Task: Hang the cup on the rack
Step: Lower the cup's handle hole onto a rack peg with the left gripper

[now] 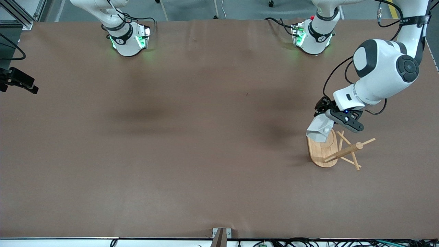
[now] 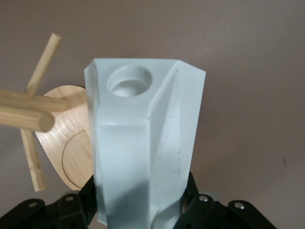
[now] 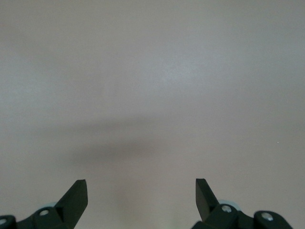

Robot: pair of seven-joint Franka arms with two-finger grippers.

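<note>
Gripping the cup [image 1: 319, 129], your left gripper [image 1: 325, 118] is clamping its black fingers [image 2: 78, 205] on the cup's lower body, one on each side, and holding it in the air over the rack [image 1: 337, 149]. You are carrying the white faceted cup [image 2: 143, 143] tilted, with its blocky handle and the round hole in it turned toward the wrist camera. It is hanging above the rack's oval bamboo base [image 1: 320, 156], at the edge farther from the front camera, and it is not touching any peg. In the left wrist view the central post's end [image 2: 26, 114] and one thin crossing peg [image 2: 35, 124] are showing just beside the cup, apart from it. The rack is standing on the brown table [image 1: 192, 137] toward the left arm's end. Your right arm is waiting: in the front view its base and gripper are showing, while in its own wrist view the right gripper [image 3: 141, 196] is hanging over bare tabletop with its fingertips spread wide apart and holding nothing.
</note>
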